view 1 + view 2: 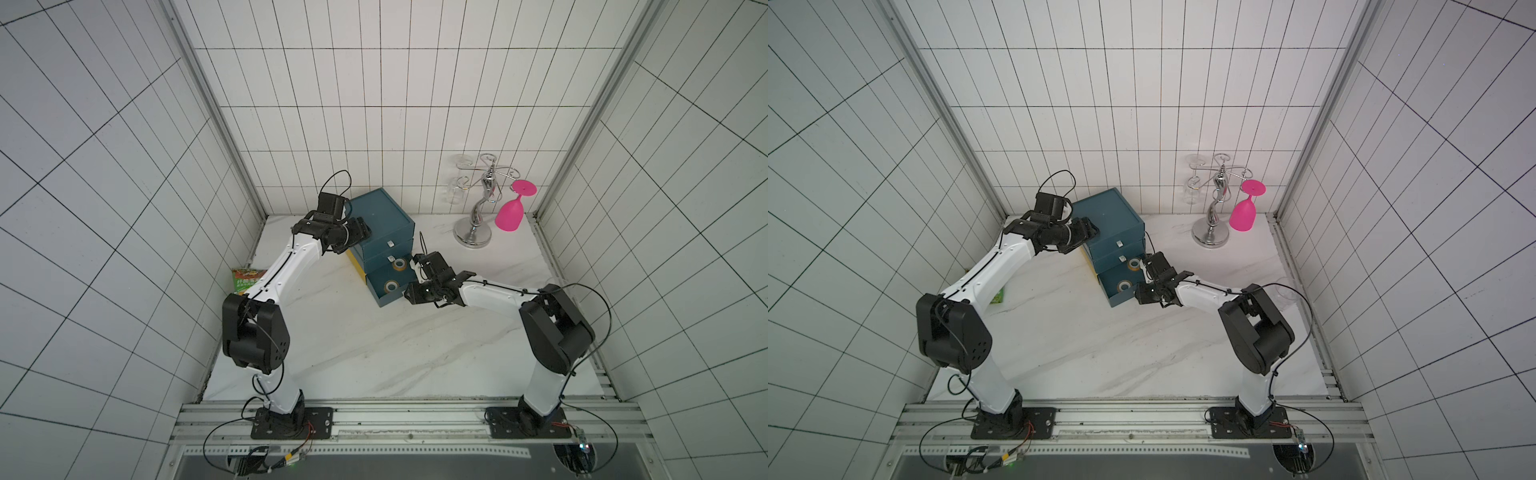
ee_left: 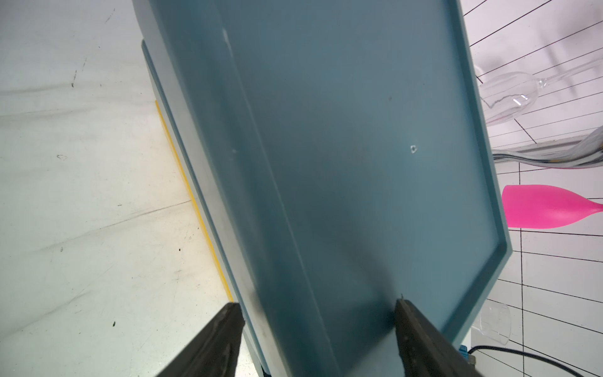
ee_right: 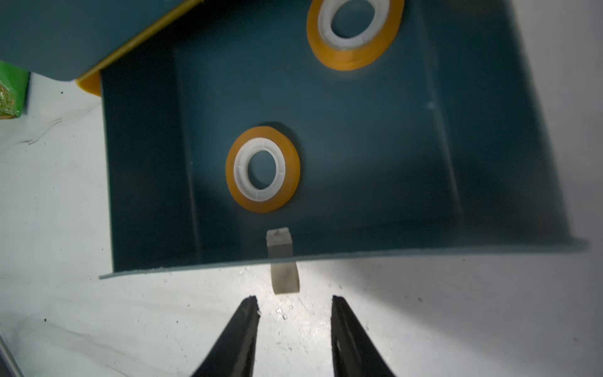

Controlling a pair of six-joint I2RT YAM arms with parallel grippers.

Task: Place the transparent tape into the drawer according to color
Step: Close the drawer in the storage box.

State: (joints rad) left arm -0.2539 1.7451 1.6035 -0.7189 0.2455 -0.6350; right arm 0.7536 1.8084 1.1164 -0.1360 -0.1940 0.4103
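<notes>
In both top views: blue drawer cabinet (image 1: 382,216) at twelve o'clock on the marble tabletop (image 1: 374,353), lower drawers pulled out stepwise toward six. Lying flat in the opened part: rear orange-yellow tape roll (image 1: 395,264) and front orange-yellow tape roll (image 1: 386,286), both on the same drawer floor. No purple or red-pink roll in sight anywhere. Left gripper (image 1: 358,233) at the cabinet's nine-o'clock top edge; right gripper (image 1: 409,293) at three o'clock of the front roll. Chrome glass rack (image 1: 473,232) with pink goblet (image 1: 509,214) at two o'clock, green snack packet (image 1: 247,280) at nine, all well apart from the work.

Left wrist view: fingers (image 2: 225,336) spread wide astride the cabinet's top edge, one beside the side wall, one over the lid. Clamped or merely resting: cannot tell. Probably there to brace the cabinet against sliding.

Right wrist view: jaws partly apart, empty, just short of the white pull tab (image 3: 283,261) on the drawer front (image 3: 424,253). Likely lined up to pinch that tab and work the drawer. Both rolls behind that front, flat on blue floor.
</notes>
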